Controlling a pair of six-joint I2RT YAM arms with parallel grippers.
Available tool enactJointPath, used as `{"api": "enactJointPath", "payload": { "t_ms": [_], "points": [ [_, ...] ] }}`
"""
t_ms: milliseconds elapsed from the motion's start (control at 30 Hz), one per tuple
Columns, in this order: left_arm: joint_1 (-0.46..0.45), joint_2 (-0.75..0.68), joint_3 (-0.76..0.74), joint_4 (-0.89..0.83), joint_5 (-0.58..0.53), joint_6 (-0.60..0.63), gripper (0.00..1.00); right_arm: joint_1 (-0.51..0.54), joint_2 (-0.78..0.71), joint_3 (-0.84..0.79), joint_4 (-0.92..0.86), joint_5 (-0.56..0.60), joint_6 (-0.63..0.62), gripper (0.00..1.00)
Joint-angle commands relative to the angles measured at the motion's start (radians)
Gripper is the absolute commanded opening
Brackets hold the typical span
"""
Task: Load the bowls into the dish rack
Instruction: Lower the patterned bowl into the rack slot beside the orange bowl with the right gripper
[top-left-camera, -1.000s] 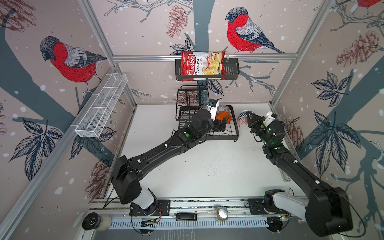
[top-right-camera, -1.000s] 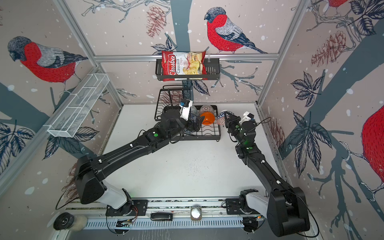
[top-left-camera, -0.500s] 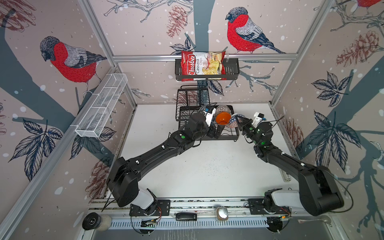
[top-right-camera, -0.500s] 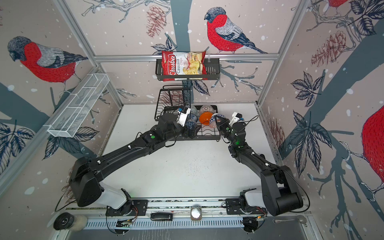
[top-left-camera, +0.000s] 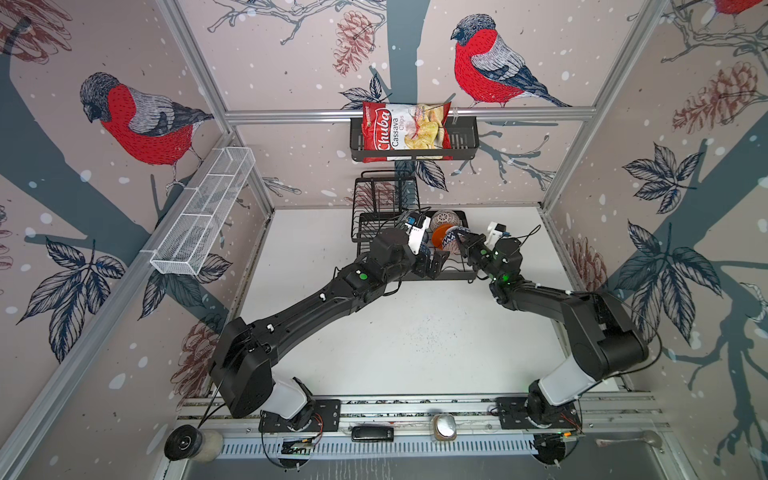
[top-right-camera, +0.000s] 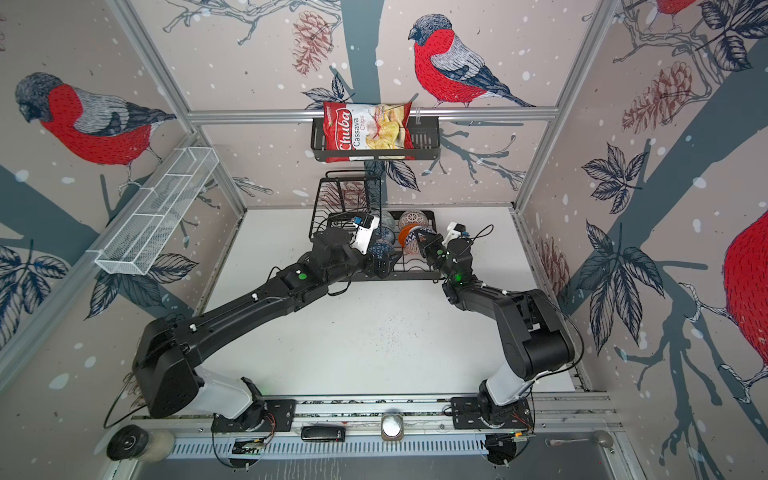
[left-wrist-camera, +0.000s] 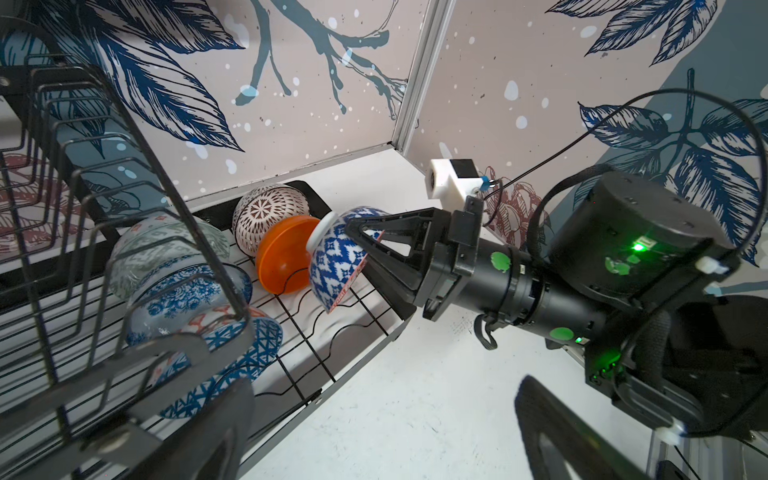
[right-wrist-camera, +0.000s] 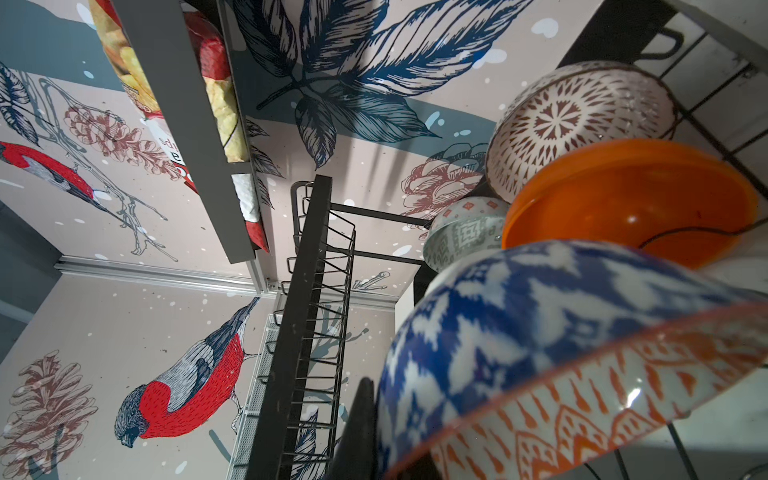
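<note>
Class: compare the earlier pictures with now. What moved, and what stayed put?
The right gripper, shut on the blue bowl, carried it leftward from right of the rack to inside it, beside the orange bowl. The left gripper, open, drew back slightly. The racked bowls stayed put.

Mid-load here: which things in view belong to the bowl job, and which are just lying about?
Job: dish rack, right gripper, held blue-white bowl; racked: orange bowl, radial-line bowl, grey-green bowl, blue floral bowl, blue geometric bowl.
Lying about: chips bag, black wall basket, white mesh basket.
</note>
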Motion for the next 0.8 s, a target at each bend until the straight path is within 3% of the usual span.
{"api": "enactJointPath", "payload": {
  "t_ms": [0,767],
  "points": [
    [-0.001,-0.002,0.000,0.033,0.005,-0.010,0.98,0.009,0.036,0.029,0.122,-0.007,0.028,0.00],
    [-0.001,0.006,0.000,0.029,0.005,-0.011,0.98,0.038,0.204,0.043,0.198,0.050,0.102,0.00]
  ]
}}
